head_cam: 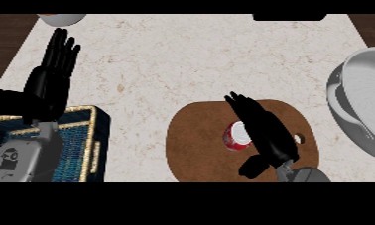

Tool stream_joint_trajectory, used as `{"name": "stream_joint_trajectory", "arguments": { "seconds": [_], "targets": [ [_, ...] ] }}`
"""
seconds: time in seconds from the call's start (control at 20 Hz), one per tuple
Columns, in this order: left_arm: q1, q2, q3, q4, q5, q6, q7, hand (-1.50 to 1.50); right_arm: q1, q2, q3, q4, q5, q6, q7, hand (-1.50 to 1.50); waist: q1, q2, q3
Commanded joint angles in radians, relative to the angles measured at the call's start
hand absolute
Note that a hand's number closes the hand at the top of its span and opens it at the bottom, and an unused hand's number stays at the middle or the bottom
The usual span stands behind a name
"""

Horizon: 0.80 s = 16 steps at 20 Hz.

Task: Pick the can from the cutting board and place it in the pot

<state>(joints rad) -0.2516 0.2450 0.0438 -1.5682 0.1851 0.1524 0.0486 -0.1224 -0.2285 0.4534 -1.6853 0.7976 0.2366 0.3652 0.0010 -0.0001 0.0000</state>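
A red can [235, 136] with a white top lies on the brown oval cutting board [198, 144] at the lower middle of the counter. My right hand [265, 132] hovers over the board just right of the can, fingers straight and pointing up-left, partly covering the can's right side; it is open and not closed round the can. The grey pot [353, 101] sits at the right edge, only partly in view. My left hand [51, 73] rests open at the left, fingers up.
A dark blue box with a gold patterned rim [82, 142] lies at the lower left under my left forearm. A white bowl [62, 19] shows at the top left. A black object [289, 17] sits at the top edge.
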Motion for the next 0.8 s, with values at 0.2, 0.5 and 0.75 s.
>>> {"name": "stream_joint_trajectory", "arguments": {
  "seconds": [0.2, 0.5, 0.75],
  "targets": [
    [0.009, -0.025, -0.001, -0.041, -0.046, 0.0, 0.021, 0.0, -0.068, 0.089, -0.029, 0.186, 0.04, -0.038, -0.13, -1.5, 0.002, 0.0, 0.0],
    [-0.016, -0.02, 0.03, 0.015, -0.026, -0.029, 0.014, 0.0, -0.121, 0.117, 0.046, 0.2, 0.135, -0.055, -0.193, 1.5, 0.002, 0.0, 0.0],
    [0.006, -0.046, 0.018, -0.009, -0.059, -0.016, 0.006, 0.0, -0.103, 0.165, 0.05, 0.254, 0.199, -0.112, -0.217, 1.5, 0.001, 0.0, 0.0]
  ]
}}
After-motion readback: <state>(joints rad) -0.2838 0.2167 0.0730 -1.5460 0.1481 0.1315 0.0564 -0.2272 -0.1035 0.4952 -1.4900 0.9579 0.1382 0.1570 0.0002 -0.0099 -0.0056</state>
